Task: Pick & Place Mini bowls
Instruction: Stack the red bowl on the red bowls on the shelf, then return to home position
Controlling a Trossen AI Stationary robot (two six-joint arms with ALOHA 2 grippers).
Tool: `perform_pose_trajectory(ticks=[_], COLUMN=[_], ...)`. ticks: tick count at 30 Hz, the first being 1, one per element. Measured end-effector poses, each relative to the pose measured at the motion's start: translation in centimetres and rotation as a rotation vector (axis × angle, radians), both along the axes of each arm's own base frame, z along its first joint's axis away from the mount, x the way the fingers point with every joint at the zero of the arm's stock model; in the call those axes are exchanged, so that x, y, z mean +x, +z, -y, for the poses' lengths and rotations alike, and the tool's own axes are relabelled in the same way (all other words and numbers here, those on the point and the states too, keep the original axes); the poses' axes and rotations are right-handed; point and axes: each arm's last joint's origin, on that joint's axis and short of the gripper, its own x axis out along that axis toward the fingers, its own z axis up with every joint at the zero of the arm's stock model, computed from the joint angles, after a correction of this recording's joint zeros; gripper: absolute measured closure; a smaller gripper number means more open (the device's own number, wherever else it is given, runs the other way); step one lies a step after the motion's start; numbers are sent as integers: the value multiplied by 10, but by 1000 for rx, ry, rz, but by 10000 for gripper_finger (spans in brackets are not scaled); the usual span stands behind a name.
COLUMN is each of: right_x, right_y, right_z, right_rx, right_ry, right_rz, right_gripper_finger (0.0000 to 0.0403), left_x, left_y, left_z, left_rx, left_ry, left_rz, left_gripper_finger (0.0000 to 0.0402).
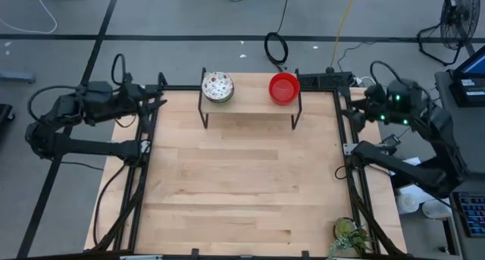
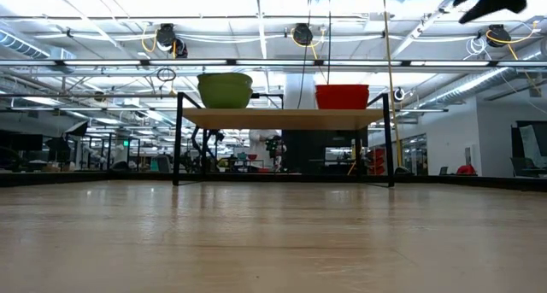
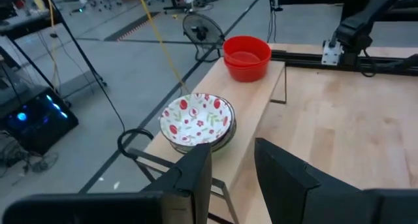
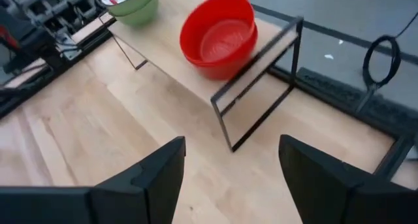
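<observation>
A low black-legged wooden shelf (image 1: 250, 102) stands at the table's far edge. On its left end sit nested white bowls with red speckles and green outsides (image 1: 217, 86) (image 3: 196, 120) (image 2: 225, 90). On its right end sit nested glossy red bowls (image 1: 284, 88) (image 4: 217, 36) (image 2: 342, 96). My left gripper (image 3: 233, 166) is open at the table's far left corner, left of the shelf. My right gripper (image 4: 232, 165) is open at the far right corner, right of the shelf and raised. Neither touches anything.
Black frame rails (image 1: 144, 176) run along the table's left and right sides. A small green plant (image 1: 348, 236) sits at the near right corner. Bare wood (image 1: 242, 184) spreads in front of the shelf. Cables and a fan (image 1: 458, 17) lie on the floor beyond.
</observation>
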Motion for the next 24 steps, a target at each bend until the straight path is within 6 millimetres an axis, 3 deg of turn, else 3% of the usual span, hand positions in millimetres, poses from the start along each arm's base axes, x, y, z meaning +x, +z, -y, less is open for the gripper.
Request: perform_pose_trajectory(ticks=[7,10,13,20,24], right_x=[-6,0,11,36,44], right_y=[-55,-81,-101,-120,-148], right_z=[-6,0,7,23,29], right_rx=[65,85,61,-339,-454], right_ry=[-103,-126,-41,320,266], right_rz=[156,235,336,581,775], right_gripper_finger=[169,168,169,170,168], left_x=[3,10,21,16,17], left_y=[-7,-22,-39,-71,-98], left_z=[0,-2,-4,-1,-1], left_rx=[-64,-90,-83,-82,-70], left_ry=[21,33,30,-22,-30], left_rz=[-46,-83,-35,132,226], left_gripper_finger=[282,282,282,282,282])
